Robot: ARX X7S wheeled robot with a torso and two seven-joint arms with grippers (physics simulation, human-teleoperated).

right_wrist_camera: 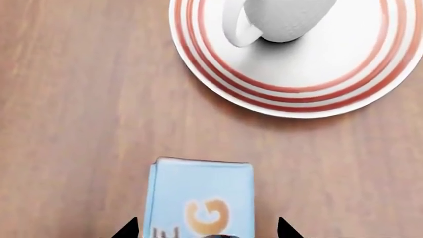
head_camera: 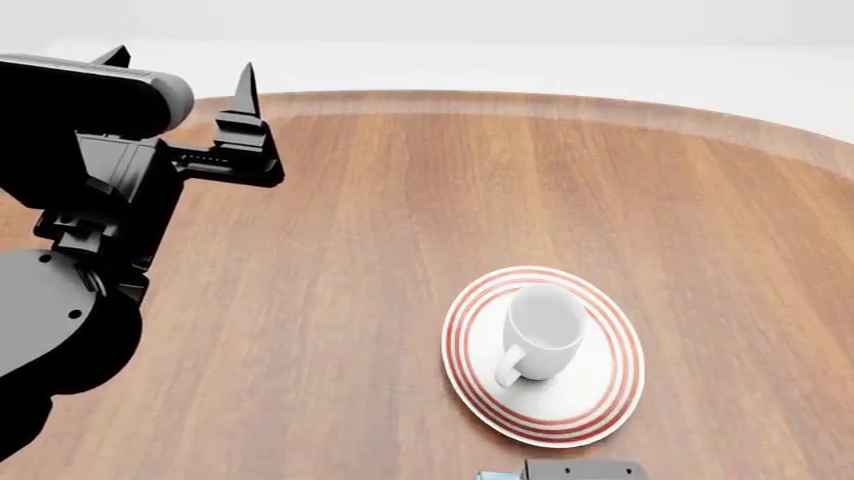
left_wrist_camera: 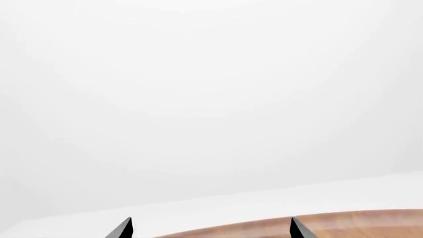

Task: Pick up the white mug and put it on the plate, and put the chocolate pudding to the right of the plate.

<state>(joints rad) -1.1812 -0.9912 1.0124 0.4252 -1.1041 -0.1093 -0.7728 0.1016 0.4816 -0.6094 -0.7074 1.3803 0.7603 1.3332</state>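
Note:
The white mug (head_camera: 545, 325) stands upright on the red-ringed plate (head_camera: 470, 330), handle toward the near side; the right wrist view shows the mug (right_wrist_camera: 284, 17) and the plate (right_wrist_camera: 218, 74) too. The chocolate pudding (right_wrist_camera: 201, 191), a light blue carton with orange lettering, lies on the wood a short way from the plate's rim. My right gripper (right_wrist_camera: 206, 229) is open, a fingertip on either side of the carton with a gap at each side. In the head view only a sliver of the carton (head_camera: 491, 476) shows at the bottom edge. My left gripper (head_camera: 180, 68) is open and empty at the far left.
The round wooden table (head_camera: 400, 200) ends in a curved far edge with white floor beyond. The left wrist view shows only that table edge (left_wrist_camera: 330, 225) and white background past the left gripper (left_wrist_camera: 210, 228). The left arm (head_camera: 80, 250) fills the left side.

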